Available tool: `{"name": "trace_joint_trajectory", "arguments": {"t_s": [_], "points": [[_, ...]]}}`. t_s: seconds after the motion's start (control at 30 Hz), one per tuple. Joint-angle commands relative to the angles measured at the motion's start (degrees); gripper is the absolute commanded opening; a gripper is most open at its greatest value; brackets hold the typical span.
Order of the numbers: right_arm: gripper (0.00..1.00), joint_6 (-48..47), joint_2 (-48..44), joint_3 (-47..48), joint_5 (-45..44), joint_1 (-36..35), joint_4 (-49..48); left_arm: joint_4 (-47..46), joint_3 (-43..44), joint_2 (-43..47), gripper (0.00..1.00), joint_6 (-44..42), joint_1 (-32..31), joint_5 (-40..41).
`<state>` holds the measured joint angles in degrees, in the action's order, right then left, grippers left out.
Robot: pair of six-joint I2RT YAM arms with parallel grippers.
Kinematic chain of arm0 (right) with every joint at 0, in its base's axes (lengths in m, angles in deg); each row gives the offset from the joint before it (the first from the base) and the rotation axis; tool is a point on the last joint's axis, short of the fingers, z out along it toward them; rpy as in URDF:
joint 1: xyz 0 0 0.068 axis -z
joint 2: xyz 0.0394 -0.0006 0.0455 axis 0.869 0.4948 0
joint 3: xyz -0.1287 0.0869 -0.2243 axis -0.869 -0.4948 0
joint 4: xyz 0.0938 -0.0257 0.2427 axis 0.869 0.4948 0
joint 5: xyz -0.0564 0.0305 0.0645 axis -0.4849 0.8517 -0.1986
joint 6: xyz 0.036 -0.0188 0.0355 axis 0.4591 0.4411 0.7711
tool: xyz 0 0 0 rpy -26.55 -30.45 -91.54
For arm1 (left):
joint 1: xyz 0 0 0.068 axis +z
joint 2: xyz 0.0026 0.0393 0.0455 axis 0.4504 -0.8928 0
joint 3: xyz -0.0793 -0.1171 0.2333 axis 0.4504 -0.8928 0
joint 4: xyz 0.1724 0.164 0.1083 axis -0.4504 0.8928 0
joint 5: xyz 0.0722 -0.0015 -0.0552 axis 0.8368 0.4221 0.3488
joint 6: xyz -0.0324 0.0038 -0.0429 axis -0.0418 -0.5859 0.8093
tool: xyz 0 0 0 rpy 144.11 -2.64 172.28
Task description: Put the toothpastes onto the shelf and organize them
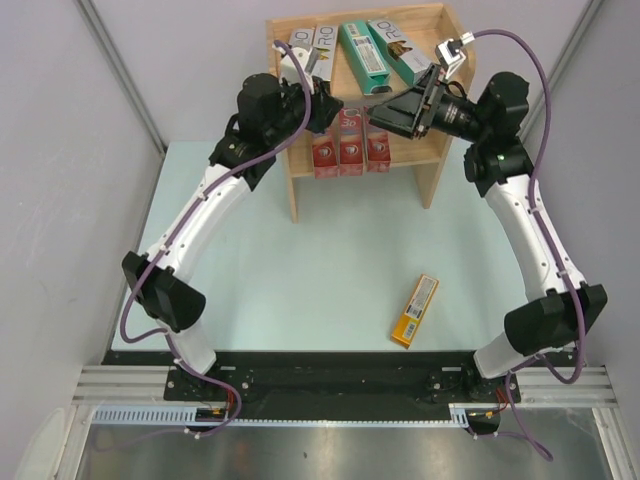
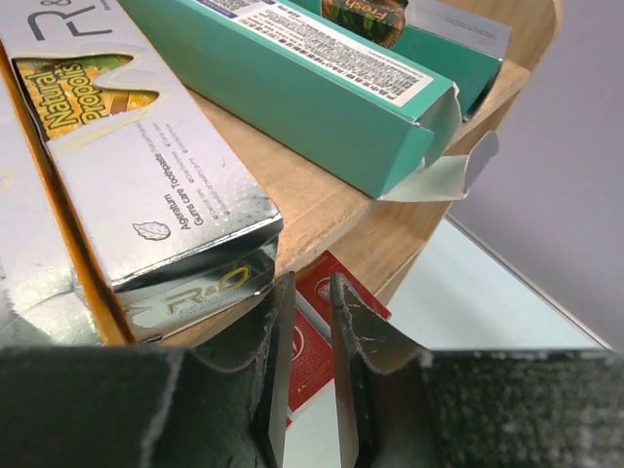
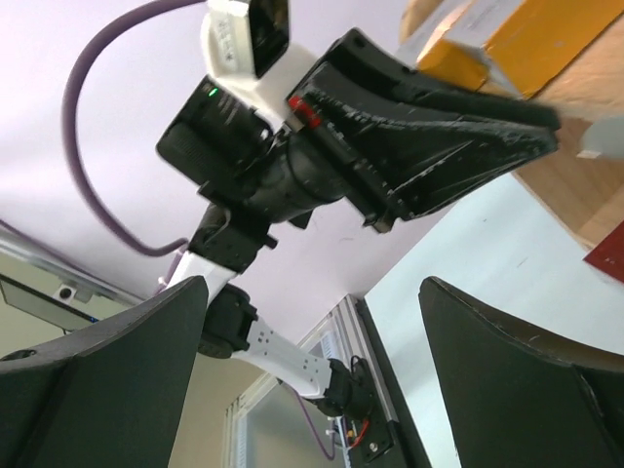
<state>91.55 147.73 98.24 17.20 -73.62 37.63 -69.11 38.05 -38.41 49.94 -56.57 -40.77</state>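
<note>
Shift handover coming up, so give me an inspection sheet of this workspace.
Surface: pale green table, one box lying loose on it.
Job's things: wooden shelf at the far edge; two silver boxes and two teal boxes on top, red boxes below; orange box on the table.
Clutter: nothing seen.
Grippers: left gripper nearly closed at the shelf edge, empty; right gripper open, empty.
Cables: purple cables along both arms.
Surroundings: grey walls.

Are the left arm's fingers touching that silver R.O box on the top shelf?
Cannot tell. In the left wrist view, the near-shut fingers sit right at the silver R.O box's end flap, but no contact or gap shows plainly there; the overhead view hides it.
</note>
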Motion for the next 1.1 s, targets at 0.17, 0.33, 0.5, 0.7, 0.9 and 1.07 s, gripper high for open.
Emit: {"name": "trace_joint_trajectory", "arguments": {"t_s": [0.17, 0.33, 0.5, 0.7, 0.9, 1.07], "points": [[0.98, -10.9, -11.59, -6.44, -5.29, 0.09, 10.67, -5.8, -3.6, 5.93, 0.37, -2.86, -2.44, -8.15], [1.0, -18.29, -17.65, -11.09, -12.41, 0.01, 18.5, -8.0, -14.32, 12.96, 0.54, -3.13, -6.14, -7.01], [1.0, -23.57, -22.4, -17.42, -18.55, -0.34, 24.05, -11.52, -29.76, 20.78, 0.89, 0.82, -9.65, -5.09], [1.0, -28.84, -25.92, -25.05, -25.06, -1.49, 30.2, -15.56, -45.16, 25.01, 1.0, 3.11, -15.72, -0.16], [1.0, -32.01, -29.17, -33.06, -31.39, -1.4, 32.4, -18.91, -51.68, 21.24, 1.0, 7.5, -21.52, 2.13], [1.0, -32.98, -31.11, -38.34, -36.14, 0.09, 31.79, -18.38, -49.33, 11.75, 1.0, 9.09, -27.92, 4.68]]}}
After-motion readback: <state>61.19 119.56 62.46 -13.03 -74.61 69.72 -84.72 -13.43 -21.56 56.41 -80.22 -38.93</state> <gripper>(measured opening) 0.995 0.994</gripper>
